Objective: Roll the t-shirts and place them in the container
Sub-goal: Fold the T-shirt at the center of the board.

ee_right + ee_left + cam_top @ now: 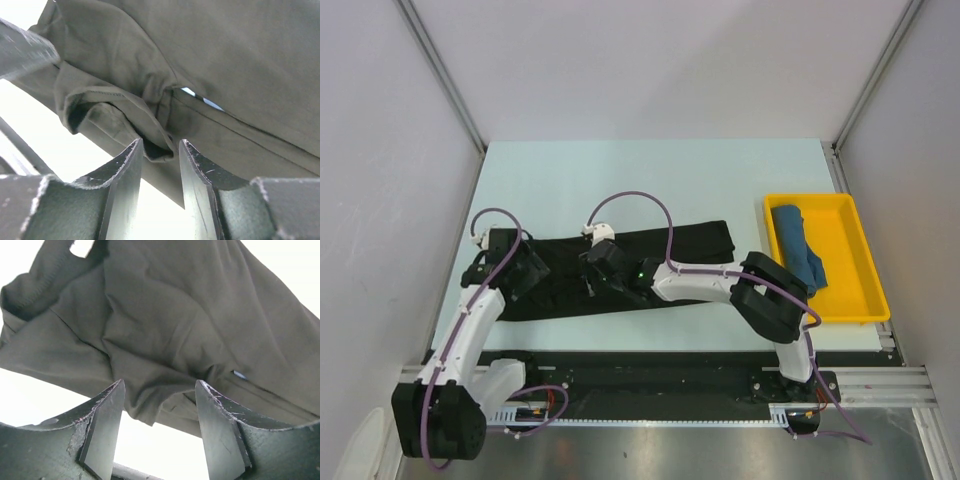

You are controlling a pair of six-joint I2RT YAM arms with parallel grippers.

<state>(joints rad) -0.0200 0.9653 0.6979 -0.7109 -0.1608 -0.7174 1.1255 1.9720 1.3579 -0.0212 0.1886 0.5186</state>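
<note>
We have the black t-shirt [705, 240] lying as a long folded band across the middle of the bench [650, 175], with both arms leaning in over its left half. The left pincer [160, 385] stands wide apart with nothing in it, and the cloth's near edge lies just beyond its tips. The right pincer [160, 144] is parted less. A rumpled fold of the tee sits right at its tips, and as far as we can judge it is loose, not pinched. The teal-blue t-shirt [798, 248] lies bundled in the yellow tray [868, 300] at the bench's right side, well apart from the work.

With neither pincer gripping, we think the bunched fold may slacken and spread, so any roll begun here would start loose or crooked. That fold is also close enough to the right fingertips to catch on them when the arm lifts, which would drag the band askew. The two pincers work near one another over the same end, so a careless reach could knock them together.

The right forearm lies across the tee's near edge and hides part of it, and a purple cable [640, 197] loops above the cloth. The tray keeps clear of the rolling path
</note>
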